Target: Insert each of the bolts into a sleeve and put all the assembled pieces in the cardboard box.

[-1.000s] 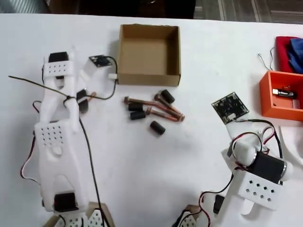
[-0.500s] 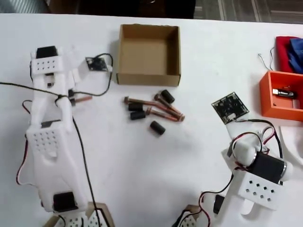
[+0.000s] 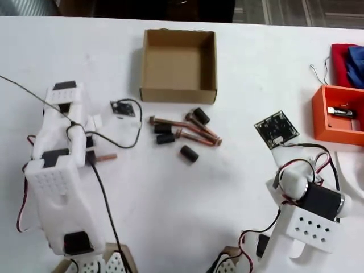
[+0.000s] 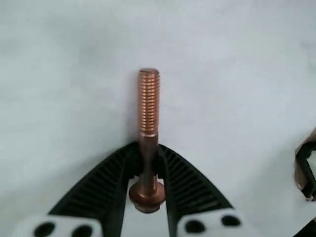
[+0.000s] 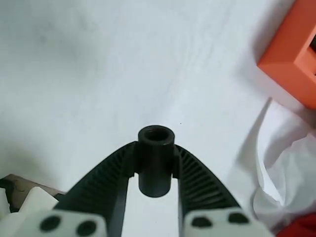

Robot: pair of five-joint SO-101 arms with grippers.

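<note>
Toward the left edge of the counter (image 3: pixel 170 193), the left gripper (image 4: pixel 147 153) pinches a bolt (image 4: pixel 148 98) near its head. Near the right edge, the right gripper (image 5: pixel 155 153) clamps a sleeve (image 5: pixel 156 138). Mating looks next: bolt tip squarely into the bore.

The table (image 3: pixel 239 187) is lit brightly and evenly from above, and its white top is almost washed out in the high view. Only soft, pale shadows are cast: a thin one along the near wall of the cardboard box (image 3: pixel 179 94), and faint ones under the sleeves (image 3: pixel 189 153). The room (image 3: pixel 170 8) past the table's far edge is seen dark. A small shine is seen along the bolt (image 4: pixel 148 113), with a weak shadow beside it. The hole of the held sleeve (image 5: pixel 156 160) is seen black.
</note>
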